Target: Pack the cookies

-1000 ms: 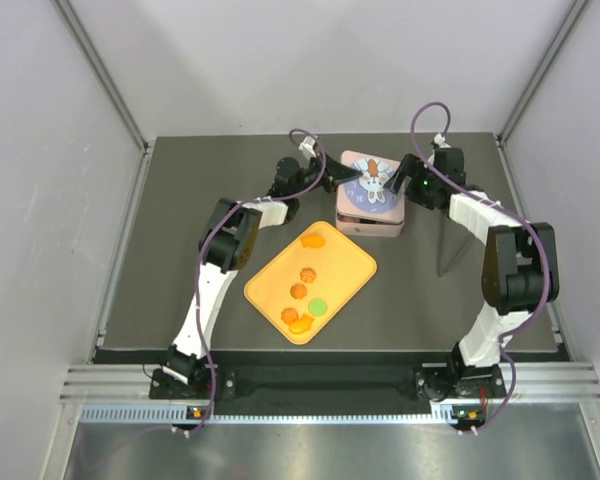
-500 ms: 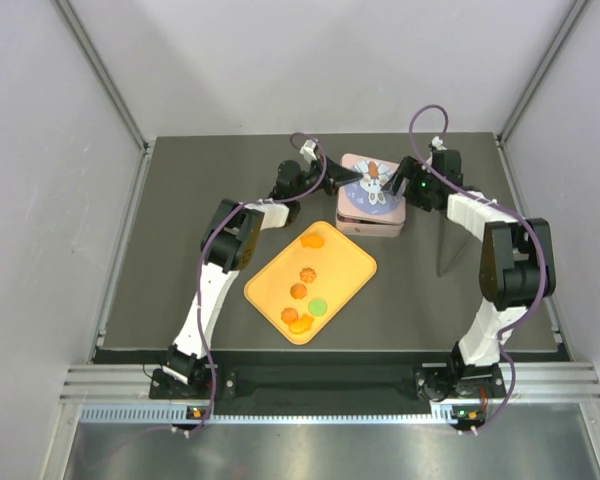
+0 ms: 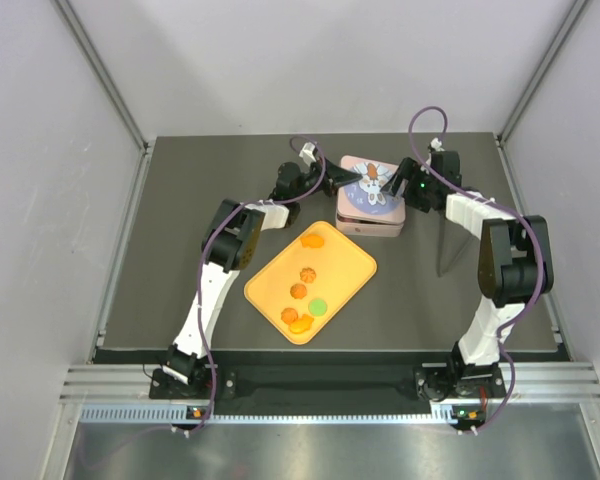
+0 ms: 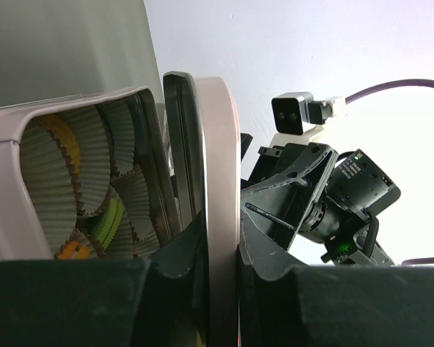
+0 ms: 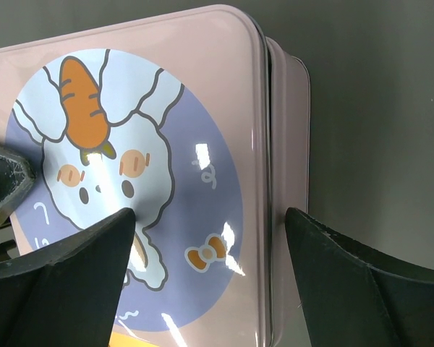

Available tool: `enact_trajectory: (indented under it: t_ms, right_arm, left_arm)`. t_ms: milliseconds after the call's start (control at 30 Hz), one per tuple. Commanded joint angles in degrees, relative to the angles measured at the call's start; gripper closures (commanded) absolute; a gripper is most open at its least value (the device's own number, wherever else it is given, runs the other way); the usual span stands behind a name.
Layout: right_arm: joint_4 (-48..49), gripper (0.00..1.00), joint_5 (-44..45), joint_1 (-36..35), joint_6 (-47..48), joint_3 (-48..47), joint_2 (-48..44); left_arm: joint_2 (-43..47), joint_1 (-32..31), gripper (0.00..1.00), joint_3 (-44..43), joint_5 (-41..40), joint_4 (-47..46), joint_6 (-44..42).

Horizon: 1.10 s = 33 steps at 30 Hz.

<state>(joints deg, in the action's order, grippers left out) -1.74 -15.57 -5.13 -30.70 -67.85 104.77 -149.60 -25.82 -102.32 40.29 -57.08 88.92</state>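
Near the middle of the desk, a handful of cookies (image 3: 298, 291), orange and one green, lie on the orange tray (image 3: 352, 262). Others sit in paper cups (image 4: 94, 144) inside the pink tin (image 3: 372, 226) toward the far edge. Little has shifted in the last second. The left gripper (image 4: 218, 253) stays clamped on the bunny lid (image 5: 130, 181), while the right gripper (image 5: 206, 217), fingers spread either side of it, has sunk slightly lower. The lid is not seated, so packing looks unfinished.

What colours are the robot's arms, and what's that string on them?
The left arm and right arm are black and white, each with a looping purple cable. Their fingers are black; a green light glows by the right wrist.
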Motion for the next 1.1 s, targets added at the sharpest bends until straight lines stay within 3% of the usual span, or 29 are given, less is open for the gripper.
enact_trajectory:
  t_ms: [0,900,1067]
  right_arm:
    - [1.3,0.16,-0.8,-0.1,0.1,-0.3,0.1]
    - [1.0,0.14,-1.9,-0.1,0.2,0.0,0.6]
    - [0.8,0.19,-1.8,-0.1,0.2,-0.3,1.6]
  left_arm:
    - [0.0,-0.5,1.0,-1.6,-0.7,-7.0,1.6]
    - [0.0,-1.2,0.98,-1.7,0.2,-0.4,-0.7]
    - [0.2,-1.0,0.97,-1.1,-0.4,-0.6,-0.6]
